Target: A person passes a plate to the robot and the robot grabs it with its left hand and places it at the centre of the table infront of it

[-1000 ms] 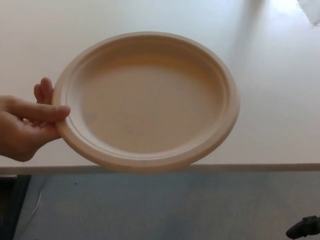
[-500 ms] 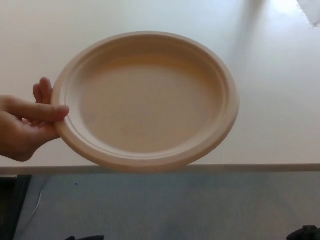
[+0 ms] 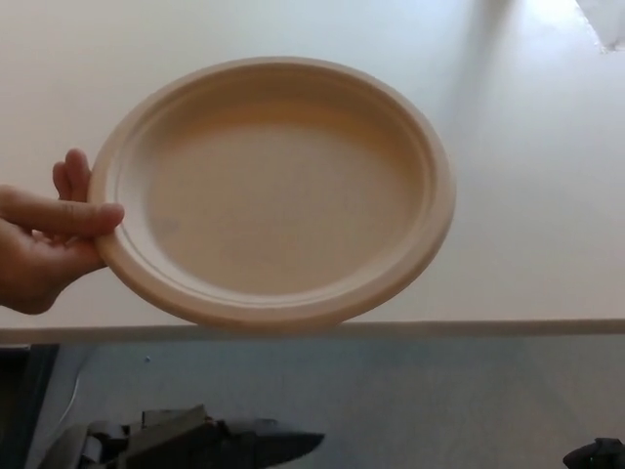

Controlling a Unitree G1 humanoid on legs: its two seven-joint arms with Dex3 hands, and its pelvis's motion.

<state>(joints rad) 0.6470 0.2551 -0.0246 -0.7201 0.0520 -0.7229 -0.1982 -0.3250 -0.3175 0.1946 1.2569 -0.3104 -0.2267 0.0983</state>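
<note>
— Black, that's the left hand (image 3: pixel 200 440), low at the bottom edge of the head view, below the near edge of the table (image 3: pixel 547 244). What are its fingers doing?

— Cannot tell. It shows as a dark, partly grey mass with one tapered tip pointing toward picture right; whether it is spread or closed does not read. It touches nothing visible.

— And the right hand (image 3: pixel 598 454)?

— Only a small black piece of it at the bottom right corner. Its state cannot be told either.

— Where is the plate (image 3: pixel 278 191)?

— Held in the air by a person's hand (image 3: pixel 44 244) that comes in from the left edge. The thumb lies across the top of the plate's left rim, and the other fingers are behind the rim, two tips showing above the thumb. The plate is a round, tan, disposable-looking one with a raised rim, face up and tilted slightly toward the camera. Its lower rim overlaps the table's near edge in the picture.

— The table itself?

— Pale, nearly white surface filling the upper part, with a bright glare toward the far right corner. Grey-blue floor (image 3: pixel 439 401) lies below the near edge.
</note>
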